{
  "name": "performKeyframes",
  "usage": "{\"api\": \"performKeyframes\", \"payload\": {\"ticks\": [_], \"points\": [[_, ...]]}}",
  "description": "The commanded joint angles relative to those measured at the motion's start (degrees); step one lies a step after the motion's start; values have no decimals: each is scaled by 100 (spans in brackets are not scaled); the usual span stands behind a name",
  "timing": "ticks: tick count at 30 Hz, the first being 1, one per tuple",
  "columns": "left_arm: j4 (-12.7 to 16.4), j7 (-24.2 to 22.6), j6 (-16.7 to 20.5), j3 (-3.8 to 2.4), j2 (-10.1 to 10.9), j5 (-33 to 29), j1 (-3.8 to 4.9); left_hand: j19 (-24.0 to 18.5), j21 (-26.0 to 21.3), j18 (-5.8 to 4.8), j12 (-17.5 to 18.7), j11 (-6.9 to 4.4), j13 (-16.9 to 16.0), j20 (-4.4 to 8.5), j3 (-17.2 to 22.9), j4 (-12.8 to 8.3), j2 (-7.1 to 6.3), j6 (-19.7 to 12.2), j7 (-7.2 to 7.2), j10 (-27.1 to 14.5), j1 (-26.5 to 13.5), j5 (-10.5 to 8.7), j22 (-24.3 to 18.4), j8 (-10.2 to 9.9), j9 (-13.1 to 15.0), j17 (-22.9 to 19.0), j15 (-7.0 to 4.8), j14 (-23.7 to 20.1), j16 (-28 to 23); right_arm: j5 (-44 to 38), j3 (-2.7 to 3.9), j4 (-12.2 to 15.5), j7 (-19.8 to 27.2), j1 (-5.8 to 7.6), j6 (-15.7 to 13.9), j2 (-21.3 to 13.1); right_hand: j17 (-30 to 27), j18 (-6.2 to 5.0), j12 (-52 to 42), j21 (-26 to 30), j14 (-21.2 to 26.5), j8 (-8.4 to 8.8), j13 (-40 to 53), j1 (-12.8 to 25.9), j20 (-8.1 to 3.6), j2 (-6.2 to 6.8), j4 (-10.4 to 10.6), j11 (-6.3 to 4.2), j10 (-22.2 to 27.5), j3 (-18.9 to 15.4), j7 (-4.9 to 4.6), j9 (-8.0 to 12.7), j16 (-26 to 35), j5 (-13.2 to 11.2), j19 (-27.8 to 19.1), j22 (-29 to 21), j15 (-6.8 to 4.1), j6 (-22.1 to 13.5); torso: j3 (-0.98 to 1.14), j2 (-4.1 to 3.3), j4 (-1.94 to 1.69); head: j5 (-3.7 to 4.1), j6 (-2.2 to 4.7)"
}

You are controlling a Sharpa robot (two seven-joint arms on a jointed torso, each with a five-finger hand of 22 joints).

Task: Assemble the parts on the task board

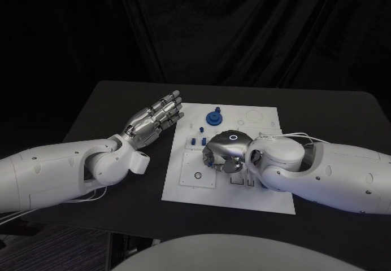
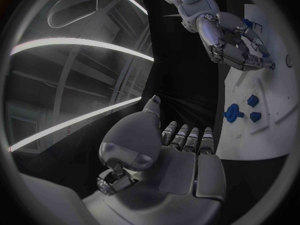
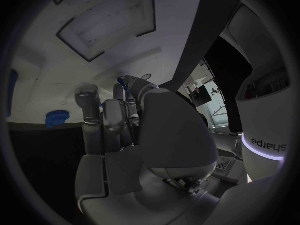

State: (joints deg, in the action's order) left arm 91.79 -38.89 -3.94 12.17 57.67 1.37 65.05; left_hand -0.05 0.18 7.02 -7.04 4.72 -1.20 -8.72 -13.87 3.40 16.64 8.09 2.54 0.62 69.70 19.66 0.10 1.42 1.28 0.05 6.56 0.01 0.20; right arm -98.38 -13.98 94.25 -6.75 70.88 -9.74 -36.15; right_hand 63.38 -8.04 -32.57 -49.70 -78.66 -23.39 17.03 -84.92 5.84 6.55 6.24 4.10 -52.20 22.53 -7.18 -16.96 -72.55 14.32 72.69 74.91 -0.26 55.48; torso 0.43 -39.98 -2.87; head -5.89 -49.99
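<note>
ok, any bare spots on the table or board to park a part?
Bare black table right of the board, and along its near edge. On the board, the near right corner is bare. Crowded: mid-board under the right hand, by the blue parts. The left hand hovers open at the left edge.
</note>
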Motion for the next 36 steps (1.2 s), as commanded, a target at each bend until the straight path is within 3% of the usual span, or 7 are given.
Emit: {"api": "performKeyframes", "payload": {"ticks": [1, 27, 36], "points": [[-1, -627, -103, -4, -14, -20, -13, 5, -18, -71, -31, 26, -1, -30, 30, -3, -5, -19, -37, 5, 68, 38, -10, -26, -10, -5, 21, -1, -20, 21, 0, 13, -73, -19, 30, 4, 2, 18, 32, 38, 35, -6, -13, 49, 10, -10, 29, -7, -47, -23, 10, -9, 13, -25, -1, 420, 16, 31, 3, 0, 0, 1, -1], [-43, -546, -162, -4, -44, -21, -29, 8, -16, -79, -44, 70, -3, -91, 55, 1, -1, -28, -58, 1, 72, 59, -5, -26, -10, -5, 89, -1, -20, 31, 0, -90, -129, -48, 136, 63, -16, 13, 80, 82, 39, 33, -44, 102, 16, -45, 66, -1, -45, -37, 13, -27, 21, -12, -4, 410, 22, 1, -5, 2, -1, -22, -1], [-51, -536, -178, -4, -51, -43, -38, 9, -15, -80, -64, 88, -6, -109, 65, 3, 0, -18, -71, 4, 73, 63, -2, -23, -8, -4, 108, -1, -18, 31, 0, -140, -163, -69, 214, 74, -84, -4, 150, 213, 82, 132, -84, 112, 27, -50, 61, 22, -14, -40, -15, -29, 69, 12, -47, 379, 38, -100, -2, 5, -4, -31, -1]]}}
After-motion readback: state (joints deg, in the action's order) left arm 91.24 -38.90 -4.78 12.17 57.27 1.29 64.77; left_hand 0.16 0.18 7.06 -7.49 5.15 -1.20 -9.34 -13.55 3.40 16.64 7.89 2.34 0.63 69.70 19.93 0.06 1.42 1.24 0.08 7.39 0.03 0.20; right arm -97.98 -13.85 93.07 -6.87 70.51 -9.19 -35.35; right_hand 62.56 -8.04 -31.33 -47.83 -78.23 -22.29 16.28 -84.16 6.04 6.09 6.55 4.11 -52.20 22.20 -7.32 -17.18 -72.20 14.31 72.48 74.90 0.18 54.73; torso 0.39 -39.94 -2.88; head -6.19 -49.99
